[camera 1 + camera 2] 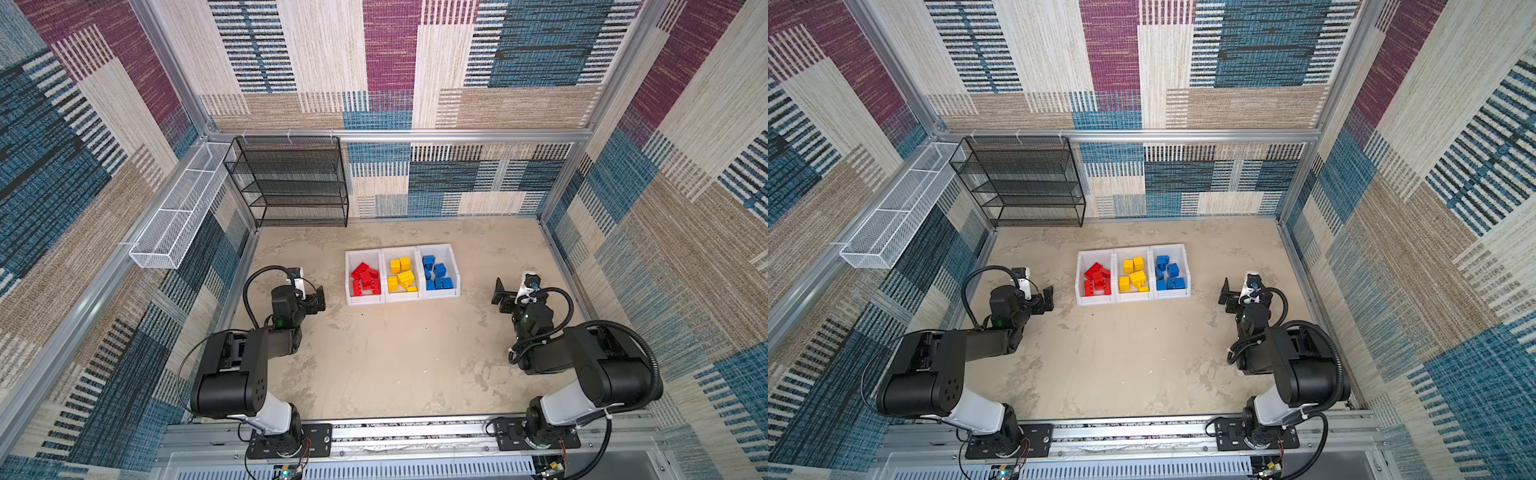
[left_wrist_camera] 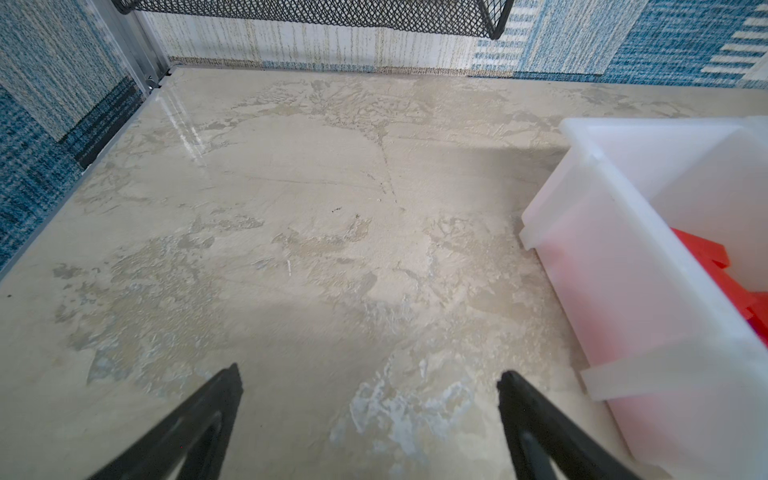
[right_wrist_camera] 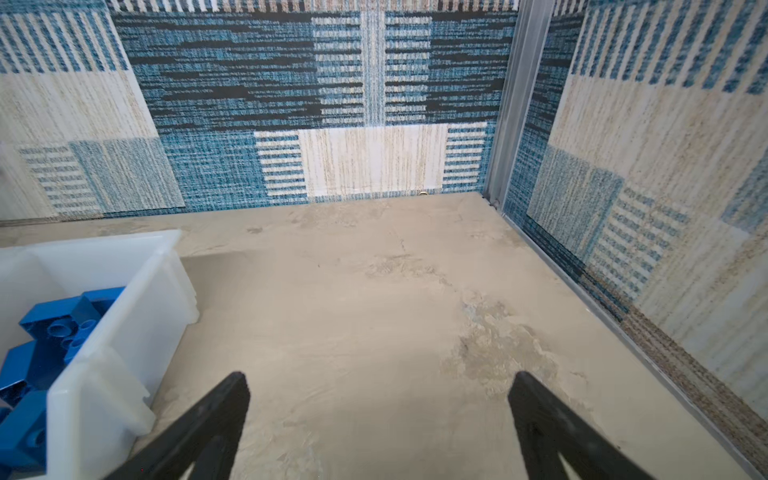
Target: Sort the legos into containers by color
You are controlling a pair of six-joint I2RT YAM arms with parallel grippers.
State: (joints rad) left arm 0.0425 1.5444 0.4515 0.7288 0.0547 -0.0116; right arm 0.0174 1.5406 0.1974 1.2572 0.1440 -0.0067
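Note:
Three joined white containers (image 1: pixel 365 300) (image 1: pixel 1096 300) stand in a row at mid-table in both top views. Red legos (image 1: pixel 365 279) (image 1: pixel 1097 280) fill the left one, yellow legos (image 1: pixel 402 275) (image 1: pixel 1133 274) the middle, blue legos (image 1: pixel 436 274) (image 1: pixel 1169 272) the right. My left gripper (image 1: pixel 318 300) (image 1: pixel 1047 300) (image 2: pixel 370 372) hovers left of the row, open and empty. The red container's wall (image 2: pixel 615 232) shows in the left wrist view with red legos (image 2: pixel 706 257) inside. My right gripper (image 1: pixel 500 297) (image 1: pixel 1227 297) (image 3: pixel 380 374) is right of the row, open and empty, beside the container (image 3: pixel 137 316) of blue legos (image 3: pixel 54 320).
A black mesh shelf rack (image 1: pixel 291 183) stands at the back left against the wall. A long white wire basket (image 1: pixel 178 216) hangs on the left frame. No loose bricks show on the beige table (image 1: pixel 395 353). Patterned walls enclose three sides.

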